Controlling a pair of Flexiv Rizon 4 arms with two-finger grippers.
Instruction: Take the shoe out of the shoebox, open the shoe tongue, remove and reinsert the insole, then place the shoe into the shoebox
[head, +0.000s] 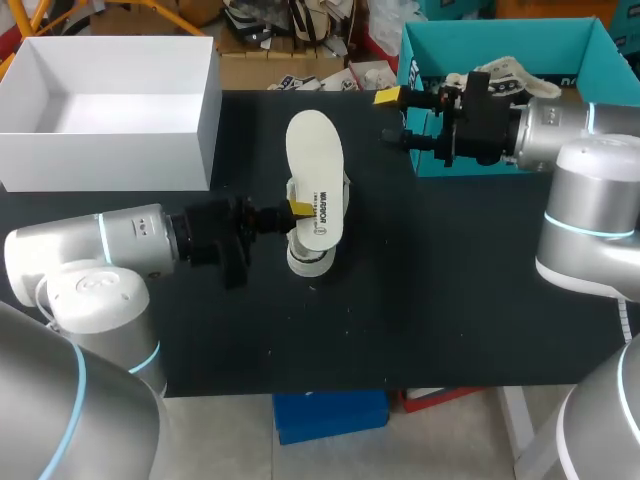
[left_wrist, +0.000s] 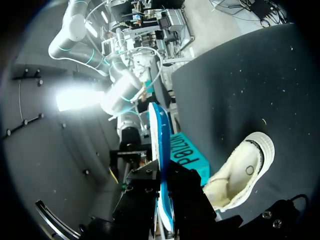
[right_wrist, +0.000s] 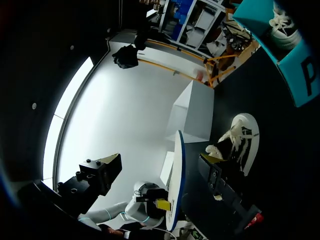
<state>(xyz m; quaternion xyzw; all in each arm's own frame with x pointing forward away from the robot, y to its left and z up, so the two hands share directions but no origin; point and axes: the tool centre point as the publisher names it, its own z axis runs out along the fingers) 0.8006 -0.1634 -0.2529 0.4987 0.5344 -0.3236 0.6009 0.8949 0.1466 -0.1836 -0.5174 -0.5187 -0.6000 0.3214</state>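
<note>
Yellow tips of my left gripper (head: 297, 210) clamp the white insole (head: 315, 160) by its edge, just above the shoe (head: 308, 258) at mid-table (head: 430, 300). My right gripper (head: 392, 115) stands wide and empty, well apart. Risk: so thin a grip may let the insole twist or buckle against the collar on reinsertion. The insole bears dark print, not transcribed.

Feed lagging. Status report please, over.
Left pincer shut on insole, over shoe on table. Right pincer open, empty, beside teal shoebox. No obstruction seen.
</note>
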